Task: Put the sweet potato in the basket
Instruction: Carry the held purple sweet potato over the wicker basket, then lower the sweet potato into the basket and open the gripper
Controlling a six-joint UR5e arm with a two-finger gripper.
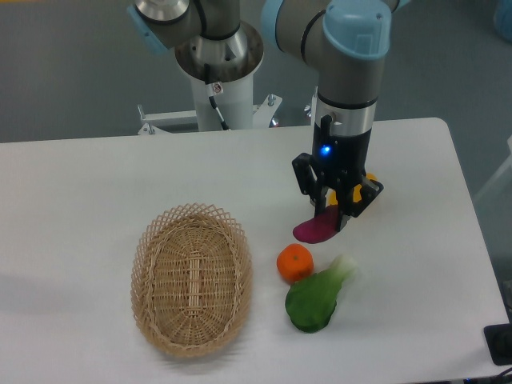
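Observation:
The magenta-purple sweet potato is tilted, right of the table's centre, its upper right end between my fingers. My gripper points down and is closed on that end. I cannot tell whether the tuber's lower end rests on the table or hangs just above it. The oval wicker basket sits at the front left of the table, empty, well to the left of the gripper.
A round orange fruit sits just below the sweet potato. A green leafy vegetable lies in front of it. A yellow-orange item peeks out behind the gripper. The robot base stands at the table's back edge.

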